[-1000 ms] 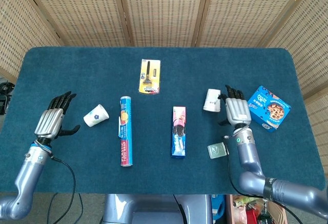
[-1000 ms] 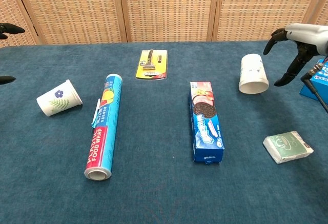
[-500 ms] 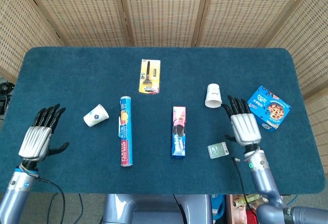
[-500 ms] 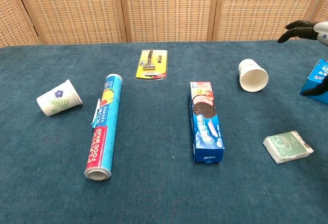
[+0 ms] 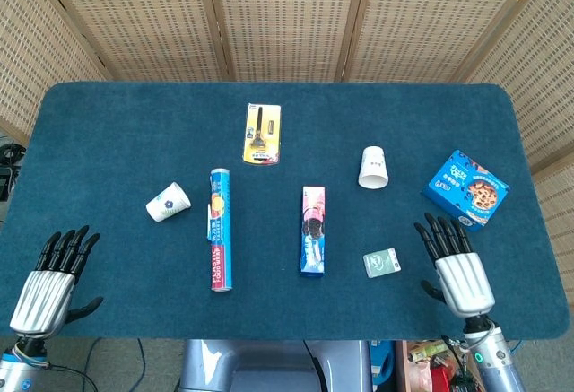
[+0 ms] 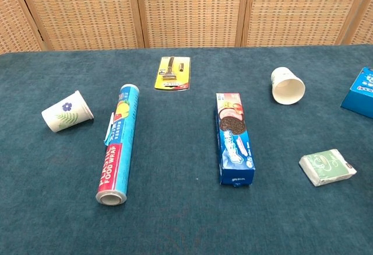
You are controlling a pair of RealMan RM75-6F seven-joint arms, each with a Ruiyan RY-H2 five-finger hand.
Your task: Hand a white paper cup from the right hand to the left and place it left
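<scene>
A plain white paper cup lies on its side right of the table's middle, its mouth toward the front. A second white cup with a blue flower print lies on its side at the left. My right hand is open with fingers spread near the front right edge, well short of the plain cup. At the front left corner my left hand is open and holds nothing. Neither hand shows in the chest view.
A food wrap roll, a cookie box and a yellow razor pack lie across the middle. A blue cookie carton and a small green packet lie at the right. Wicker screens stand behind the table.
Both hands have drawn back toward the front edge and left the chest view. The right hand left the plain cup, which turned its mouth more toward the front and stayed on its side.
</scene>
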